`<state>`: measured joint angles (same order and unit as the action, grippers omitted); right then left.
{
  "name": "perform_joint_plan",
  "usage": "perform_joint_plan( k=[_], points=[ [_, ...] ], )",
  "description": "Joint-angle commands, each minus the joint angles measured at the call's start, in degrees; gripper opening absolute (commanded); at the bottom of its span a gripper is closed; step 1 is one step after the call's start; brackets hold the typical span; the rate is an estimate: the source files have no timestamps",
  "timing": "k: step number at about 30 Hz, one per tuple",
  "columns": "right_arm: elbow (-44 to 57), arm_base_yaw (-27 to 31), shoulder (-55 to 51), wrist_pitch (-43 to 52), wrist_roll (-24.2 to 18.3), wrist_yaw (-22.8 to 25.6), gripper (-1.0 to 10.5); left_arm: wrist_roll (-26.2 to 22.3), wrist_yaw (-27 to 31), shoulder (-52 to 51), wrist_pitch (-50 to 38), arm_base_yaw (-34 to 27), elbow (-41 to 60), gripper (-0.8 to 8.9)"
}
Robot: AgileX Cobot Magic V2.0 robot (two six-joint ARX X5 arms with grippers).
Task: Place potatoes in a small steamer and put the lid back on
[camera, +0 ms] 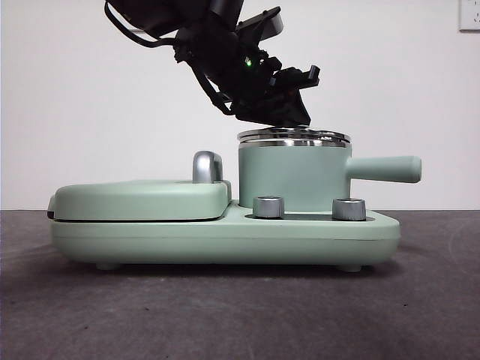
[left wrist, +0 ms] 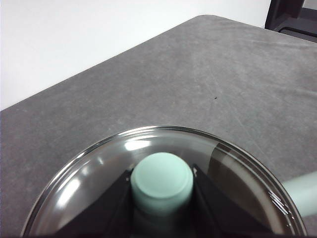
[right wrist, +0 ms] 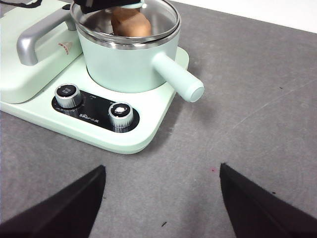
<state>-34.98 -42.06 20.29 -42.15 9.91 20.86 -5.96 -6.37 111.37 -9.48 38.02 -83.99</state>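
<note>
On the mint cooker base (camera: 225, 232), the flat griddle cover (camera: 139, 199) lies at the left end. At the right end stands the small steamer (camera: 292, 180), the potato (right wrist: 130, 22) inside. The lid (camera: 294, 137) sits on its rim; the left gripper (left wrist: 162, 186) clamps its knob (left wrist: 162, 178). The right gripper (right wrist: 161, 198) hangs spread wide above the table (right wrist: 257, 109).

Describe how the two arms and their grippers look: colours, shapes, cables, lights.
The left gripper and its arm are black and angular, with loose black cables looped along the wrist and a small green light glowing on the housing. Its fingers are matte black wedges. The right gripper shows two broad, flat, black, triangular jaws, without markings.
</note>
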Motion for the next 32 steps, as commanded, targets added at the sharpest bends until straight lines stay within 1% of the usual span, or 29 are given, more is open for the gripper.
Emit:
perform_joint_plan(
  k=[1, 6, 15, 19, 21, 22, 24, 25, 32],
  points=[
    [-0.04, -0.55, 0.2, 0.5, 0.63, 0.22, 3.6, 0.04, -0.33, 2.56, -1.33, 0.44, -1.57, 0.13],
    [-0.04, -0.55, 0.2, 0.5, 0.63, 0.22, 3.6, 0.57, -0.33, 4.98, -1.38, 0.46, -1.57, 0.13],
    [-0.04, -0.55, 0.2, 0.5, 0.61, 0.24, 3.6, 0.85, -0.33, 5.35, 7.34, 1.05, -1.57, 0.14],
    [-0.04, -0.55, 0.2, 0.5, 0.61, 0.24, 3.6, 0.81, -0.33, 5.25, 8.48, 1.05, -1.57, 0.14],
    [-0.04, -0.55, 0.2, 0.5, 0.61, 0.22, 3.6, 0.9, -0.31, 4.87, 8.35, 0.98, -1.57, 0.49],
    [-0.04, -0.55, 0.2, 0.5, 0.61, 0.22, 3.6, 0.9, -0.31, 4.55, 8.35, 0.98, -1.57, 0.82],
    [-0.04, -0.55, 0.2, 0.5, 0.61, 0.22, 3.6, 0.87, -0.31, 3.65, 8.2, 0.98, -1.57, 1.79],
    [-0.04, -0.55, 0.2, 0.5, 0.61, 0.22, 3.6, 0.85, -0.31, 3.15, 8.2, 0.98, -1.57, 2.03],
    [-0.04, -0.55, 0.2, 0.5, 0.61, 0.2, 3.6, 0.87, -0.31, -2.78, 9.92, 0.92, -1.57, 2.11]
  ],
)
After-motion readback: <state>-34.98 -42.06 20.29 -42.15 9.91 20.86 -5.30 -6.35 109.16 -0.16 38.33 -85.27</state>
